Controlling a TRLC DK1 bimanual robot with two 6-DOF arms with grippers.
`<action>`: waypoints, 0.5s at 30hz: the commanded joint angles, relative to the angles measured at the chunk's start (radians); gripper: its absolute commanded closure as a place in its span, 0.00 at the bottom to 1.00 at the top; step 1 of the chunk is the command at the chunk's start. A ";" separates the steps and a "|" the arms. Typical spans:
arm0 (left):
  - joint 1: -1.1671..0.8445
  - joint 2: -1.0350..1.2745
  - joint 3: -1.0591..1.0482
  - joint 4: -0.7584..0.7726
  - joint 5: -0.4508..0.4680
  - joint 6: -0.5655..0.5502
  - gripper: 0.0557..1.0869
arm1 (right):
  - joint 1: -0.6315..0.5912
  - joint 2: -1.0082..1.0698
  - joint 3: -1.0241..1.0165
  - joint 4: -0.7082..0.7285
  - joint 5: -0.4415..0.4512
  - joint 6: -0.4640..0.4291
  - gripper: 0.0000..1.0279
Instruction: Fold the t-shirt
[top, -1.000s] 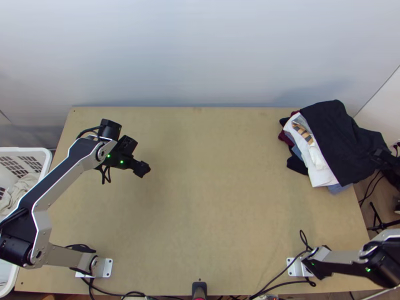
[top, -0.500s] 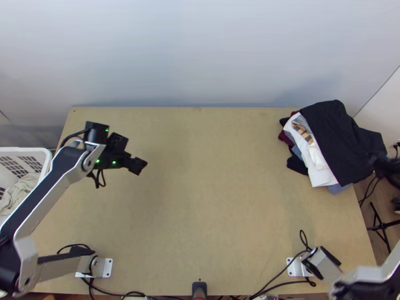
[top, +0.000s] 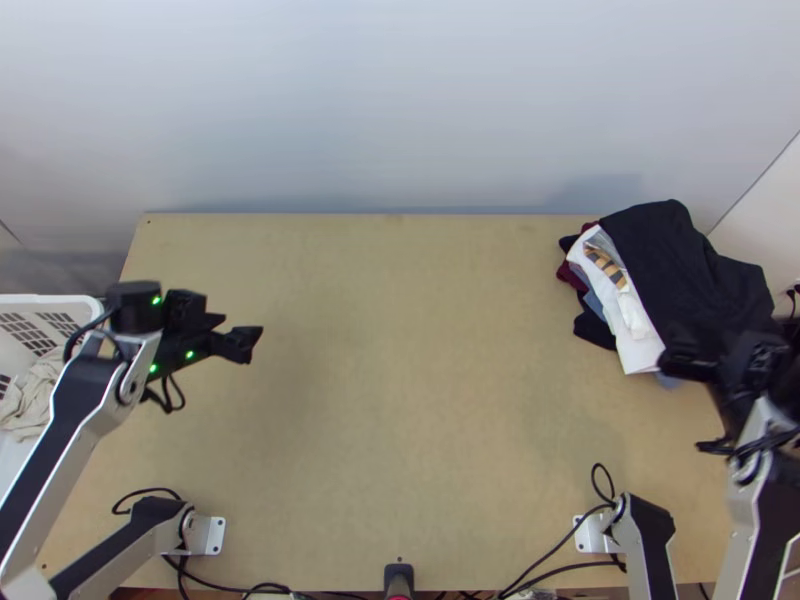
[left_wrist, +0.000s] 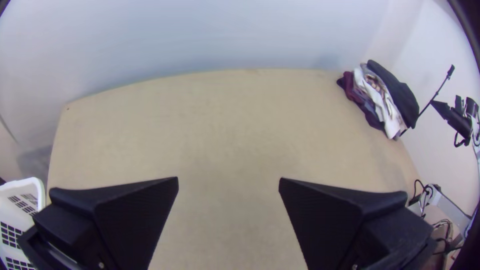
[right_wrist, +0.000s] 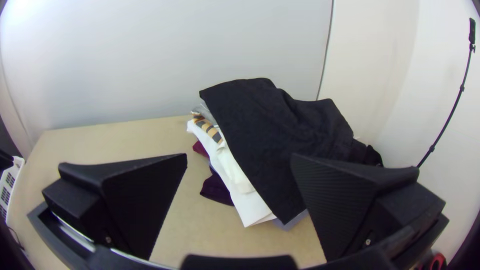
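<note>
Pale wall (top: 400, 100) rose behind the light wooden table (top: 430, 400), at whose far right corner we saw a stack of clothes (top: 592, 325). On top lay a black garment (top: 670, 260), loosely spread, its long axis slanting from the far edge toward the near right; whether it was the t-shirt, we could not tell. Our left gripper (top: 240, 333) pointed inward from the table's left side, its fingers wide apart. Our right gripper (top: 722, 345), fingers also well parted, pointed away from the near edge toward the black garment.
</note>
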 joint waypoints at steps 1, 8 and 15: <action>0.081 -0.169 -0.140 0.025 -0.005 0.015 0.05 | 0.213 -0.130 -0.181 0.138 0.186 0.023 0.07; 0.152 -0.376 -0.255 0.040 -0.014 0.009 0.05 | 0.294 -0.164 -0.276 0.271 0.277 0.002 0.06; 0.237 -0.528 -0.332 0.129 -0.060 0.104 0.05 | 0.385 -0.217 -0.356 0.368 0.286 -0.035 0.04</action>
